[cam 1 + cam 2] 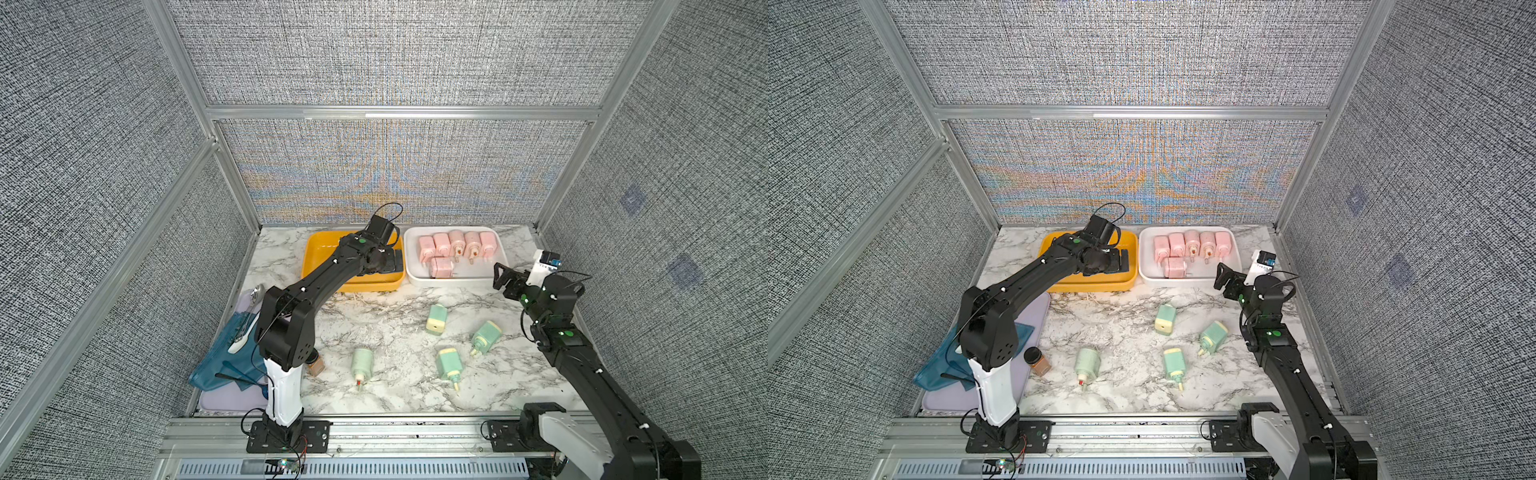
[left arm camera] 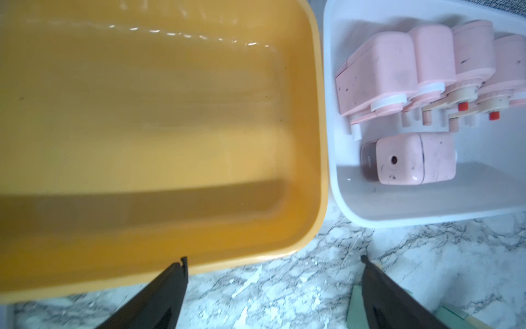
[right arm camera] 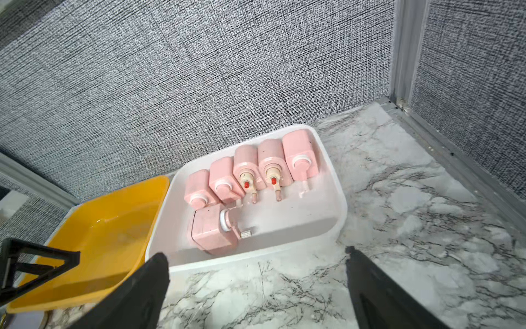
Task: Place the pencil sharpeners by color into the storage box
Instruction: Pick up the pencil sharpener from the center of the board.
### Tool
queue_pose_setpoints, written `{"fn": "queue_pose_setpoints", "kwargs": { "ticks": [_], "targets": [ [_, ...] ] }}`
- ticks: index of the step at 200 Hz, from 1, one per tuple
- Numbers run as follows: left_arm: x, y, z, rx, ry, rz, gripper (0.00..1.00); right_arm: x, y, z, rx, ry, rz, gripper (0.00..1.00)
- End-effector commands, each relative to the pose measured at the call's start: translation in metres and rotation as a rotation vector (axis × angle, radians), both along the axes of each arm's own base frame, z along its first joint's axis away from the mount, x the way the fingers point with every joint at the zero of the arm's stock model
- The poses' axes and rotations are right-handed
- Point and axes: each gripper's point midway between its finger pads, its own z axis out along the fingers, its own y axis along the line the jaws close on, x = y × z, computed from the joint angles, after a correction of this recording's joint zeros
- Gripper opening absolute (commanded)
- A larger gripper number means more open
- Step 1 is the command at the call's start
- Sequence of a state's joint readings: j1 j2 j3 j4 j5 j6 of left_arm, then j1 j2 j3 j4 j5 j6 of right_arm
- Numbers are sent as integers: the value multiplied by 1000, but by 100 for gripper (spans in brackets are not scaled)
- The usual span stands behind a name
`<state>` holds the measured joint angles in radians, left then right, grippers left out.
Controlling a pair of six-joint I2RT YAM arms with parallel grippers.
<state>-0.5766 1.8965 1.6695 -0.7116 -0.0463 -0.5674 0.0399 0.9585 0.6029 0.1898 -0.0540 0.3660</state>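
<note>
Right wrist view showed six pink sharpeners (image 3: 247, 168) in the white tray (image 3: 299, 222); four green sharpeners (image 1: 436, 318) lay on the bench (image 1: 395, 332); left fingers (image 2: 159, 299) and right fingers (image 3: 378, 293) gaped wide, empty.

The marble-patterned tabletop (image 1: 395, 307) carries two bins side by side along its far edge, a yellow tray (image 1: 318, 245) and a white tray (image 1: 457, 279) to its right. Four mint green pencil sharpeners (image 1: 436, 319) lie scattered and apart on the bare middle and near-right part. At the near-left corner lies a lavender tray (image 1: 946, 401), with a small brown jar (image 1: 1039, 362) just beside its edge.
</note>
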Motion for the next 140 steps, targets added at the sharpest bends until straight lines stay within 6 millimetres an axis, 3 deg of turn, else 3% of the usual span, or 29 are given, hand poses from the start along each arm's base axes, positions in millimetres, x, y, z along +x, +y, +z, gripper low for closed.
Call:
{"fn": "queue_pose_setpoints", "kwargs": {
  "ticks": [1, 52, 81, 106, 140],
  "targets": [
    [-16, 15, 8, 45, -34, -2, 99, -6, 8, -8, -18, 44, 51, 99],
    [-92, 51, 19, 87, -8, -16, 99, -13, 47, -13, -2, 67, 197, 99],
    [-138, 51, 22, 58, -25, -73, 99, -19, 94, -1, 3, -7, 387, 99],
    [-174, 60, 9, 84, -19, -76, 99, -21, 127, 7, -40, -42, 465, 99],
    [-211, 71, -9, 111, 1, -62, 99, -14, 144, 8, -50, -47, 467, 99]
  ]
}}
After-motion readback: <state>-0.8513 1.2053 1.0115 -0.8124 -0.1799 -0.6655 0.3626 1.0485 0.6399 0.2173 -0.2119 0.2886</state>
